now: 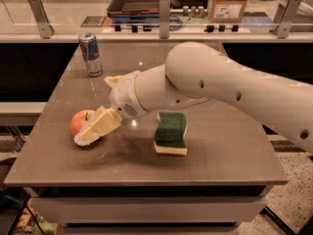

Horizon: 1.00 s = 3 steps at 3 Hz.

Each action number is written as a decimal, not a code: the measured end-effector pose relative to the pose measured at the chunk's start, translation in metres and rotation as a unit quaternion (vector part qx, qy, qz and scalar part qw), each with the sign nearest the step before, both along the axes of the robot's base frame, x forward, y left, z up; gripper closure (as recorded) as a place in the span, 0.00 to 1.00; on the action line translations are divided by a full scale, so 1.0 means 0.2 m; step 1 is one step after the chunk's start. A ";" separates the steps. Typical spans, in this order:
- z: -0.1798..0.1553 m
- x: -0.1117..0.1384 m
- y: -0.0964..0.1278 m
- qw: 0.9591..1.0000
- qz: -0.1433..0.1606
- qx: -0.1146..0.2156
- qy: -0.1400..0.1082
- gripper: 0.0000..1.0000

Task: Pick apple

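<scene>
The red-orange apple sits on the left part of the brown table. My gripper, cream-coloured at the end of the big white arm, is down at the apple. It covers the apple's right and front side, so only the apple's left and top show. The apple rests on the table.
A green sponge with a yellow base lies in the middle of the table, right of the gripper. A blue and silver drink can stands at the far left. Behind the table runs a counter with a glass rail, a tray and a cardboard box.
</scene>
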<state>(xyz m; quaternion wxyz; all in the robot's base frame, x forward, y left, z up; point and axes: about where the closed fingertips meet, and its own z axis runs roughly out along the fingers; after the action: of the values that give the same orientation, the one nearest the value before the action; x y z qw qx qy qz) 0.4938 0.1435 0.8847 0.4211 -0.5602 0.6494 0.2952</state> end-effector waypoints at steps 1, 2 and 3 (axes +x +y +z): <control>-0.07 -0.01 0.10 1.000 0.015 0.012 0.006 0.00; -0.13 -0.03 0.16 1.000 0.023 0.014 0.008 0.00; -0.17 -0.04 0.19 0.999 0.027 0.018 0.009 0.00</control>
<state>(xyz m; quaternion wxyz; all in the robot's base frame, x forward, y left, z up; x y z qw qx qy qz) 0.4860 0.1808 0.8501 0.4167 -0.5670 0.6329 0.3228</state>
